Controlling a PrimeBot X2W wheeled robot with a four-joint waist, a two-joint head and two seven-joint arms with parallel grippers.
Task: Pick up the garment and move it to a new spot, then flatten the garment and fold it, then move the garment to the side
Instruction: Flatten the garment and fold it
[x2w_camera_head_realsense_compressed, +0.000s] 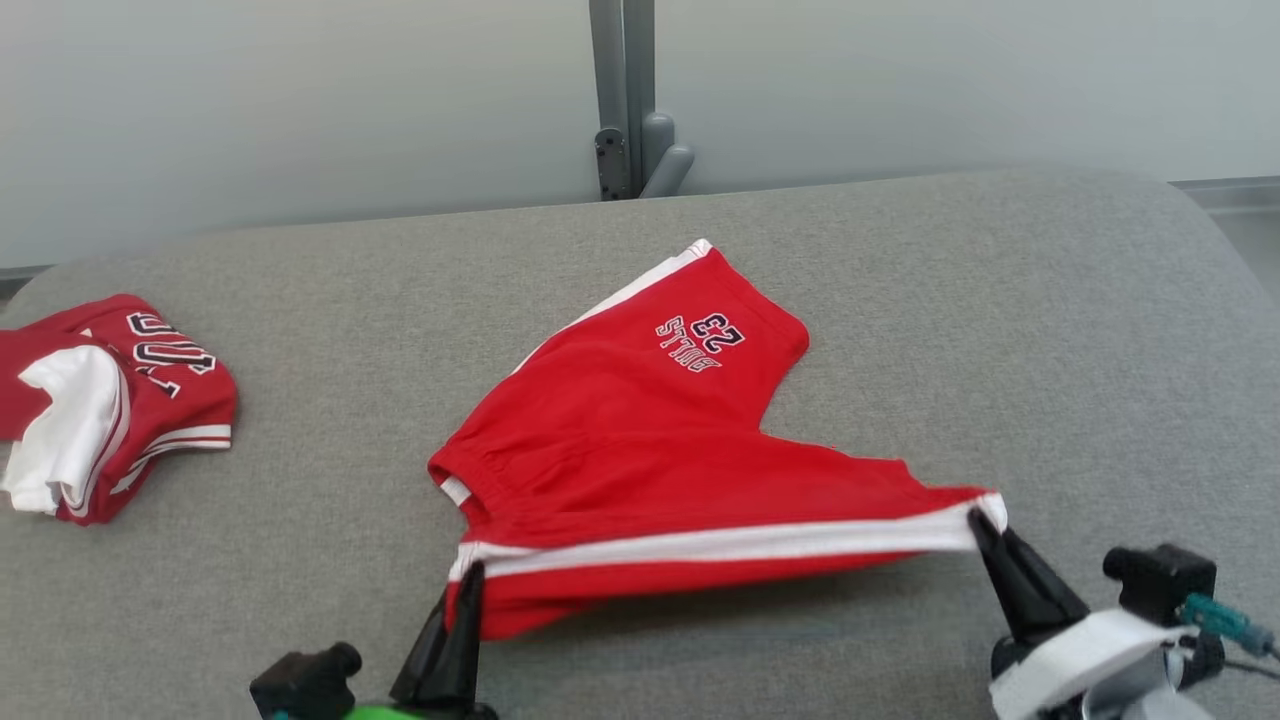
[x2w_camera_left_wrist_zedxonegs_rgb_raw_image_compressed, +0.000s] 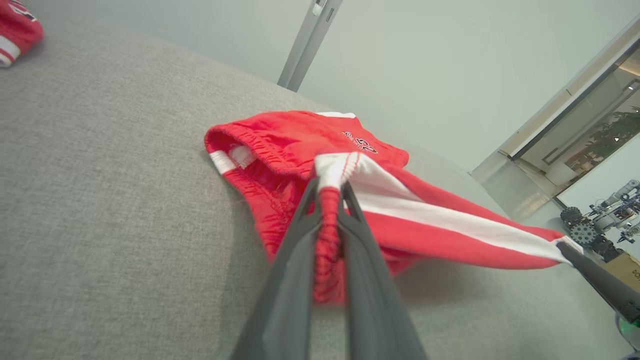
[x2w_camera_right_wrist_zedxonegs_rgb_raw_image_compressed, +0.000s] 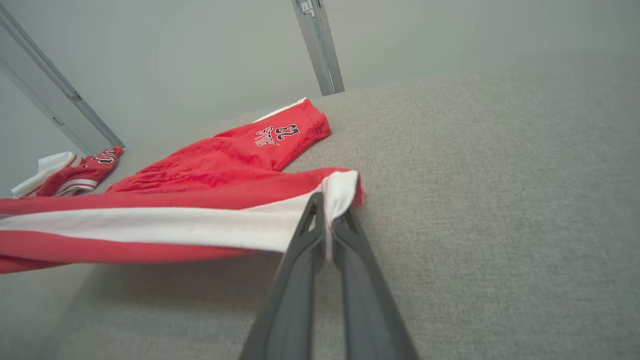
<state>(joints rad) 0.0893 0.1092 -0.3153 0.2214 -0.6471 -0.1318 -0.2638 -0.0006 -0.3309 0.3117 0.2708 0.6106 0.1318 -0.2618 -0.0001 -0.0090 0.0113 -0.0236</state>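
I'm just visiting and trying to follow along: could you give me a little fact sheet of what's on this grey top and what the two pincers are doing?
Worktop: grey padded surface
Main item: red shorts, white side stripe, printed leg lying flat
Left pincer: shut on the waistband end
Right pincer: shut on the leg hem corner
Held edge: stretched between them, raised above the top
Also there: second red garment, bunched at far left

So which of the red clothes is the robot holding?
The red shorts with the 23, in the middle: the left gripper and right gripper each pinch its white-striped edge. The red jersey lies bunched up alone, far left.
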